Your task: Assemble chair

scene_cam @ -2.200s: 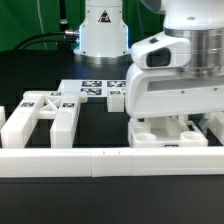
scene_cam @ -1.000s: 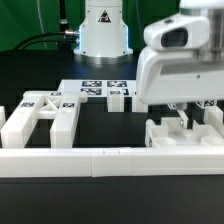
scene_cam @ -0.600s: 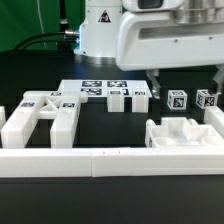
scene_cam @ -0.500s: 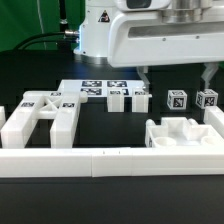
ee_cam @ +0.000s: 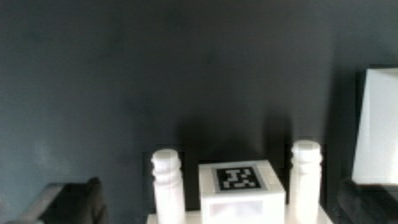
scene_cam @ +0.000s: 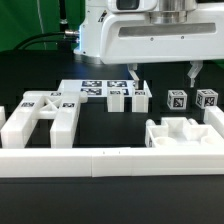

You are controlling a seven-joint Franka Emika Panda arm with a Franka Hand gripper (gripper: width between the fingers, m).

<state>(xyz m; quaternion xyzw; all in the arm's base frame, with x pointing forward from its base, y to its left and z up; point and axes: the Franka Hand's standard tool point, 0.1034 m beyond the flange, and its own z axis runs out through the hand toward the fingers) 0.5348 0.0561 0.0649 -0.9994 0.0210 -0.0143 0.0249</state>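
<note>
The end effector (scene_cam: 163,78) is hanging up off the bench (scene_cam: 40,80) with its fingers (scene_cam: 133,74) spread wide and nothing between them, so fully released. I'll place everything off the long white rail (scene_cam: 100,160) that runs across the front. The end effector sits above and behind the rail's half on the exterior view's right.

The chair bits are all loose on the bench:
- The big slotted panel (scene_cam: 40,118) is just behind the rail, toward its end on the exterior view's left.
- The notched block (scene_cam: 185,135) is just behind the rail toward the other end, hollow side up.
- Farther back from the rail, around its middle, are the first pegged block (scene_cam: 117,98) and the second pegged block (scene_cam: 140,99), side by side with a clear gap between them. One finger shows just above them.
- At about that same depth behind the rail, over its half on the exterior view's right, are the near cube (scene_cam: 177,100) and the far cube (scene_cam: 208,98). Both carry tags and stand apart from each other.

The marker board (scene_cam: 92,88) lies flat even farther back from the rail's middle.

The wrist view looks down on a tagged piece (ee_cam: 240,182) with two upright pegs, one on either side of the tag. I can't tell which block that is. A white slab (ee_cam: 379,120) also pokes into that shot, and I can't tell which piece that is either.
</note>
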